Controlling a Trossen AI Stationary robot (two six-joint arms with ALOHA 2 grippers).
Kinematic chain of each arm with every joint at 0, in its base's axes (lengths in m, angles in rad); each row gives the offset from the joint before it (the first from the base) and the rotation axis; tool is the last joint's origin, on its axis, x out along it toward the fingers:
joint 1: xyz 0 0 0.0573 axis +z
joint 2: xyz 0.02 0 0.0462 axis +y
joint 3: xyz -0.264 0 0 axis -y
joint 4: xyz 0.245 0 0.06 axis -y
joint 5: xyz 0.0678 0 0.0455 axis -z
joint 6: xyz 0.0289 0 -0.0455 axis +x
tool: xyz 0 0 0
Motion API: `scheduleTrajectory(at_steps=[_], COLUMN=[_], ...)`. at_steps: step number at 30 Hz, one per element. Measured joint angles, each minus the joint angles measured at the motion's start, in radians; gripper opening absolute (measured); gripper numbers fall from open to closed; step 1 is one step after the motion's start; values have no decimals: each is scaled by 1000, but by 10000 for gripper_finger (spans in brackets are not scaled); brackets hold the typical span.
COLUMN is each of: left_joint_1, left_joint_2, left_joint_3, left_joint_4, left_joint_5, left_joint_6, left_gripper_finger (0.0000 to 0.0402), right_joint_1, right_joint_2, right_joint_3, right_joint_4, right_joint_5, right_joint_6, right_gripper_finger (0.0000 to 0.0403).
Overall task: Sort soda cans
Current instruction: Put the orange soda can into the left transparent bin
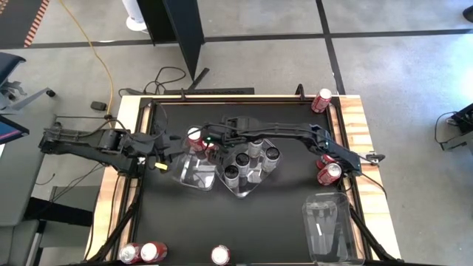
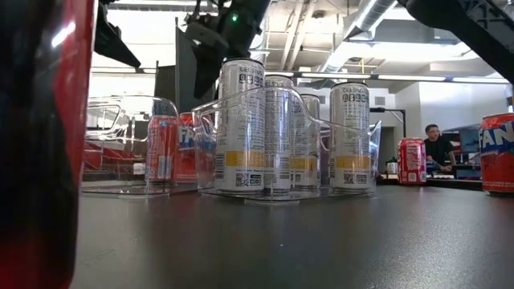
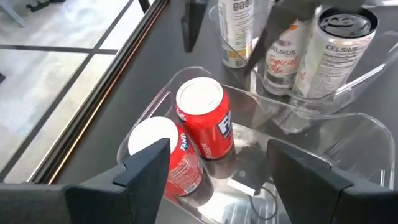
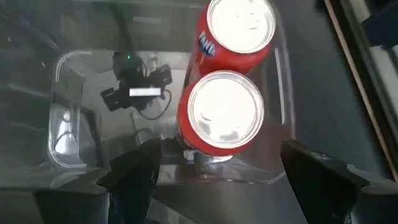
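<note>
I have two arms over the dark worktop (image 1: 244,229). My right end effector (image 4: 214,171) hangs just above a clear tray (image 1: 194,171) near the middle. Its fingers are spread wide apart and hold nothing. Right under it stand two red soda cans (image 4: 222,118) with shiny silver tops. They are upright, side by side and touching, at one end of that tray.

My left end effector (image 3: 214,168) is near the same tray, coming in from the left side. Its fingers are spread apart too, and they grip nothing. Past them I see the two red cans (image 3: 205,118) in the tray.

Just beside that tray is a second clear tray (image 1: 255,181). The silver-grey cans (image 1: 251,159) with dark tops stand upright in it, packed close together. In the low view these tall silver cans (image 2: 265,128) fill their tray, and the red ones (image 2: 165,148) sit just behind and to the side.

More red cans are spread around the edges of the worktop. One red can (image 1: 321,100) is at the far right corner. Two red cans (image 1: 329,171) lie at the right edge, partly hidden by my right arm. Three red cans (image 1: 140,253) are along the near edge. A third clear tray (image 1: 325,225) sits near the right corner close to me.

A person (image 2: 436,147) shows far off in the room behind.
</note>
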Motion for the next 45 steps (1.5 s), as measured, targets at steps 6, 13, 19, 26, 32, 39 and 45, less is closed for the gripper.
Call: scheduleTrajectory(at_steps=[6, 13, 19, 26, 32, 39, 45], left_joint_1=[0, -32, -157, -408, -653, -788, -837], left_joint_2=[-10, 5, 33, 100, 249, 367, 366], left_joint_3=[0, 2, 37, 91, 94, 177, 238], left_joint_4=[10, -51, -105, -141, -128, -192, -263], left_joint_5=[97, 411, 592, 619, 617, 593, 594], left_joint_6=[40, 92, 24, -156, -270, -232, -170], left_gripper_finger=[261, 261, 261, 262, 262, 262, 262], right_joint_1=[42, 97, 117, 127, 150, 151, 164], right_joint_2=[-53, -126, -160, -160, -160, -160, -160], right_joint_3=[0, 0, 0, 0, 0, 0, 0], right_joint_4=[10, 7, -11, -23, -24, 1, -2], right_joint_5=[12, 20, 89, 92, 147, 164, 192], right_joint_6=[-40, -71, -49, 11, 58, 167, 263], right_gripper_finger=[345, 345, 345, 345, 345, 345, 344])
